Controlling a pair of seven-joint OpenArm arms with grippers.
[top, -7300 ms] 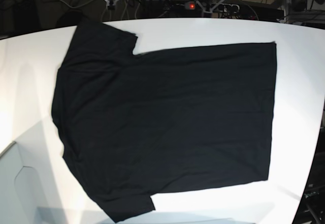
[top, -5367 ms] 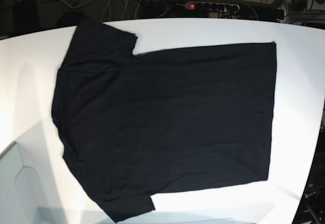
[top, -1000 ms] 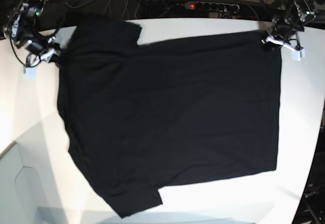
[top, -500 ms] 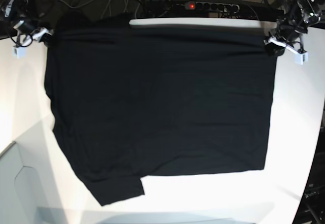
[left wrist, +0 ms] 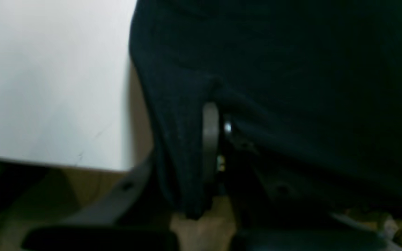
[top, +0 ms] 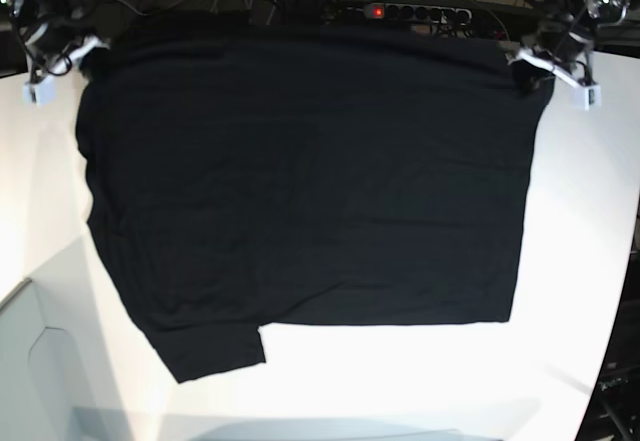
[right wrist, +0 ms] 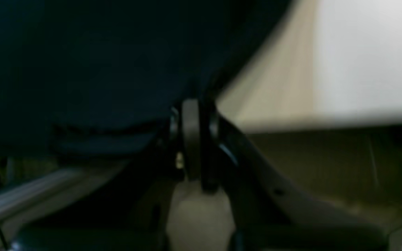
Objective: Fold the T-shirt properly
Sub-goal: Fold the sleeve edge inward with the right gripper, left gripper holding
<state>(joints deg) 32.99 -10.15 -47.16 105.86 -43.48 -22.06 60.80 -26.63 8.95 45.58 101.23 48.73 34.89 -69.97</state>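
Now my left gripper (top: 530,69) and right gripper (top: 72,56) each have jaws clamped on a far corner of the T-shirt (top: 300,181), spread over the white desk (top: 580,221).

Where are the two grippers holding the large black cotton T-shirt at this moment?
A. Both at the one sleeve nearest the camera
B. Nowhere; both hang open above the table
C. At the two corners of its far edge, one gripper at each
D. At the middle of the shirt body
C: in the base view the left gripper and the right gripper each pinch a far corner of the black T-shirt.
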